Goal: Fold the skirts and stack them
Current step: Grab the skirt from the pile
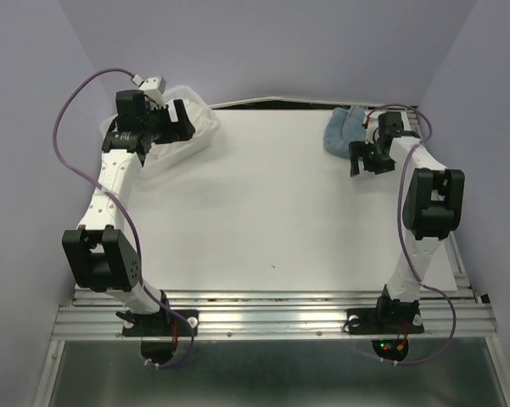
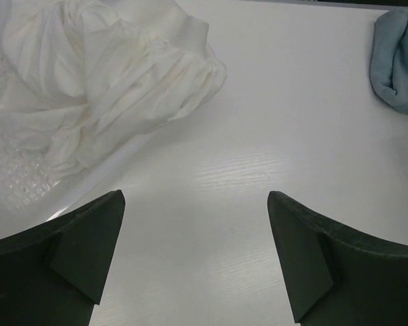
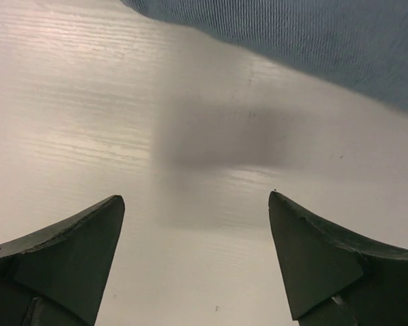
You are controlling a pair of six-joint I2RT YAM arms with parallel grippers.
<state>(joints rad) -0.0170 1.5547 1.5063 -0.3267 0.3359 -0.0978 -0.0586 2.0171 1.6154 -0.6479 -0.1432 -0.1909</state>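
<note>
- The left arm is reaching toward the far left corner of the bench (image 1: 280,203), and its tool (image 1: 187,121) is hanging just beside a clear plastic tub (image 1: 205,110) that is standing there.
- The left tool (image 2: 195,197) is gaping wide. Its two dark fingers (image 2: 88,251) are standing far apart with only bare bench showing between them, so it is gripping nothing.
- The white skirt (image 2: 102,81) is lying crumpled inside the tub (image 2: 20,176). In the left wrist view it is bunching into thin, creased folds, with a thicker band of cloth showing along its upper edge.
- Part of that white cloth is bulging out past the tub's side toward the middle of the bench. It is lying ahead of the left tool and is not touching the fingers.
- The wide middle of the bench is showing as a plain white surface between the two arms.
- The blue-grey skirt (image 1: 344,127) is lying in a loose heap at the far right corner of the bench, well apart from the tub. It is also showing at the right edge of the left wrist view (image 2: 397,61).
- The right arm is bending forward along the right side, and its tool (image 1: 367,161) is pointing down at the bench just on the near side of the blue-grey skirt.
- The right tool (image 3: 197,200) is standing wide open as well, with bare bench and a soft shadow between its fingers (image 3: 75,258). The skirt's ribbed blue cloth (image 3: 312,34) is filling the upper right of that view, just beyond the fingertips and not between them.
</note>
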